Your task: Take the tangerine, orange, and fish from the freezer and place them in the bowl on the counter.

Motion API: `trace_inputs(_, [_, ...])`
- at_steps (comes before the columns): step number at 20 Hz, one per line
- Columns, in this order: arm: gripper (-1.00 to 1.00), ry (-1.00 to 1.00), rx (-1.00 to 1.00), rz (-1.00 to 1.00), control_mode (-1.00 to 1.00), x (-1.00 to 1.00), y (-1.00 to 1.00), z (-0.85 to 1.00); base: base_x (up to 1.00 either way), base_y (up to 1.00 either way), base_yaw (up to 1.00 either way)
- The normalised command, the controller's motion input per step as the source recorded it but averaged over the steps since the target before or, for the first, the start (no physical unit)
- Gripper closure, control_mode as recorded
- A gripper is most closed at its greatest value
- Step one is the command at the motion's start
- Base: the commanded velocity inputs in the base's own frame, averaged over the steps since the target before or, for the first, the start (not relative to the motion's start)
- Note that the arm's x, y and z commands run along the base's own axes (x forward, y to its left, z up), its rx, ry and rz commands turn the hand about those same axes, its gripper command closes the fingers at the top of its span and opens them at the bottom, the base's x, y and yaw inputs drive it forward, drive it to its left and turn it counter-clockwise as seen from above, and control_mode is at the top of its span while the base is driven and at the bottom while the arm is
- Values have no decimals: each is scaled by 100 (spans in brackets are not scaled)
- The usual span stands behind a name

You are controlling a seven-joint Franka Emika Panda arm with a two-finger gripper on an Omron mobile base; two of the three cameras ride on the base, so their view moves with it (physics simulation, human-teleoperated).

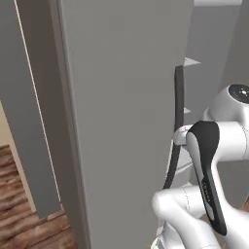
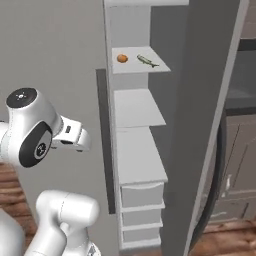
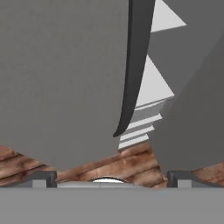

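The freezer (image 2: 210,125) stands open. An orange fruit (image 2: 122,58) and the fish (image 2: 147,61) lie on its upper white shelf (image 2: 150,67), the fish's long axis running toward the shelf's right edge. Both sit above and right of the gripper (image 3: 111,177), whose fingertips (image 3: 43,178) stand wide apart, holding nothing, near the door's dark bar handle (image 3: 133,65).

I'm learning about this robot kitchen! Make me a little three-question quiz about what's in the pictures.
1. True or false: the freezer door is shut.
2. Which foods lie on the upper white shelf? A) a round orange fruit and a fish B) a banana and bread C) two eggs
3. Fill in: the floor is made of brown ____.

Key: 1 false, it stands open. 2 A, the fruit left of the fish. 3 wood.
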Motion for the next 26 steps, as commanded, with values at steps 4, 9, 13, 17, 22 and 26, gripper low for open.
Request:
trace_inputs(4, [-100,0,0,0,100,0,0,0,4,-45,41])
trace_inputs(9, [-100,0,0,0,100,0,0,0,11,-43,20])
trace_inputs(13, [-100,0,0,0,100,0,0,0,13,-72,26])
trace_inputs(17, [-100,0,0,0,100,0,0,0,24,-64,29])
trace_inputs(22, [-100,0,0,0,100,0,0,0,31,-28,18])
trace_inputs(26, [-100,0,0,0,100,0,0,0,37,0,1])
